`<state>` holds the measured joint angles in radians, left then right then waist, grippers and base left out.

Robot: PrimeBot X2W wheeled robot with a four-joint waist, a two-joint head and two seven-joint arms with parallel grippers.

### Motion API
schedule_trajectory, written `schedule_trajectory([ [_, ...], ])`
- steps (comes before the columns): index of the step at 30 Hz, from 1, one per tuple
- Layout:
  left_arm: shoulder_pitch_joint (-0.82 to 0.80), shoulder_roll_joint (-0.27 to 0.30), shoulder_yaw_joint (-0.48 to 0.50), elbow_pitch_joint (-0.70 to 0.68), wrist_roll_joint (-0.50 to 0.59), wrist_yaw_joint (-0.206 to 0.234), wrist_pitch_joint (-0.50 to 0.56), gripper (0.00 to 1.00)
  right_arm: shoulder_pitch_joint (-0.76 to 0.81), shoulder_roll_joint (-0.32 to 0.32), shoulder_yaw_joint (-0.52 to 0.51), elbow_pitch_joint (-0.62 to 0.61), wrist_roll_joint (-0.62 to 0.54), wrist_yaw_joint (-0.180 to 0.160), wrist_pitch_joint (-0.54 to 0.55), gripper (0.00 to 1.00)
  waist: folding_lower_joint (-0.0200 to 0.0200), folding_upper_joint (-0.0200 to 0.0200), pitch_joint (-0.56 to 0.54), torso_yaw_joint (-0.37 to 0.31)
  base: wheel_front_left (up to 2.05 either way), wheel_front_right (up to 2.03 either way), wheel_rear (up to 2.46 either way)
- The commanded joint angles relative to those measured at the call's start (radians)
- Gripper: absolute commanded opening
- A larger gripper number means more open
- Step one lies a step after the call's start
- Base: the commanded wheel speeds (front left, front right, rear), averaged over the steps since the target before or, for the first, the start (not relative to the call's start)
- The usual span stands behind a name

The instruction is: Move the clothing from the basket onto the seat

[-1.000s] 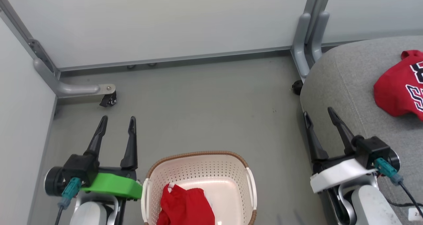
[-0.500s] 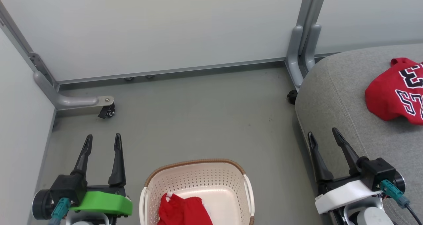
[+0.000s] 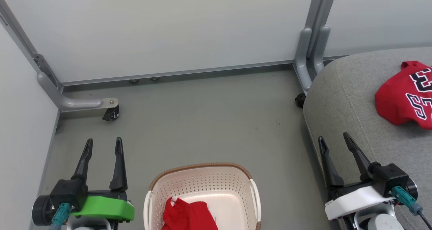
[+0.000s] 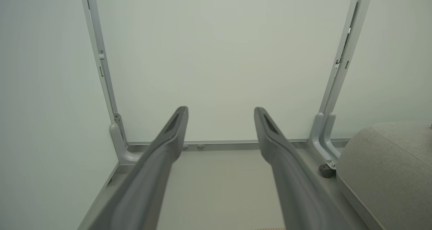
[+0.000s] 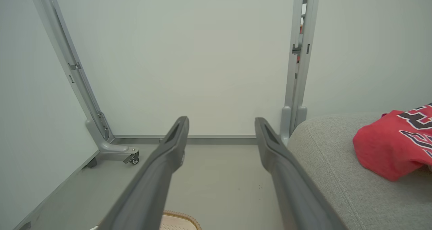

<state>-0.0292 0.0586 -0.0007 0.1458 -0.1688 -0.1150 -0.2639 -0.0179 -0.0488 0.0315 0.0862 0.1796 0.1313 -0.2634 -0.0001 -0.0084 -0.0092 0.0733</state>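
I judge the task half done: the lettered jersey [image 3: 405,95] lies on the seat [image 3: 341,98] at 3 o'clock, the plain red garment [image 3: 189,216] waits in the basket [image 3: 202,164] at 6 o'clock, and the left gripper [image 3: 103,141] and the right gripper [image 3: 333,137] stand wide apart, holding nothing.

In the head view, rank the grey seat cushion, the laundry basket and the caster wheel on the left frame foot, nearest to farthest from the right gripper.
1. Grey seat cushion: directly beside the right gripper, on its right.
2. Laundry basket: on the floor at lower middle, to the gripper's left.
3. Caster wheel: far left, near the wall panels.
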Motion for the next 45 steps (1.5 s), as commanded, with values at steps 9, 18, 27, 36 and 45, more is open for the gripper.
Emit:
schedule_trajectory([
  [9,-0.002,-0.005,0.007,0.004,0.012,-0.008,-0.001,1.00,0.006,-0.003,0.003,0.001,-0.005,-0.001,-0.002,1.00,0.0001,0.0084,0.005,0.005,0.00,0.00,0.00],
  [18,-0.012,-0.006,0.006,0.005,0.012,-0.012,-0.001,1.00,0.001,-0.003,0.004,0.003,-0.011,-0.001,-0.002,1.00,0.0001,0.0084,0.010,0.008,0.00,0.00,0.00],
  [27,-0.014,-0.008,0.006,0.007,0.015,-0.014,-0.001,1.00,-0.005,-0.003,0.010,0.001,-0.014,-0.001,-0.002,1.00,0.0001,0.0084,0.015,0.003,0.00,0.00,0.00],
  [36,-0.055,-0.006,-0.037,0.041,0.019,-0.016,-0.001,1.00,-0.042,-0.003,0.033,-0.012,-0.023,-0.001,-0.002,1.00,0.0001,0.0084,0.061,-0.027,0.00,0.00,0.00],
  [45,-0.167,0.051,-0.144,0.112,0.003,-0.017,-0.001,1.00,-0.104,-0.003,0.061,-0.040,-0.027,-0.001,-0.002,1.00,0.0001,0.0084,0.175,-0.090,0.00,0.00,0.00],
])
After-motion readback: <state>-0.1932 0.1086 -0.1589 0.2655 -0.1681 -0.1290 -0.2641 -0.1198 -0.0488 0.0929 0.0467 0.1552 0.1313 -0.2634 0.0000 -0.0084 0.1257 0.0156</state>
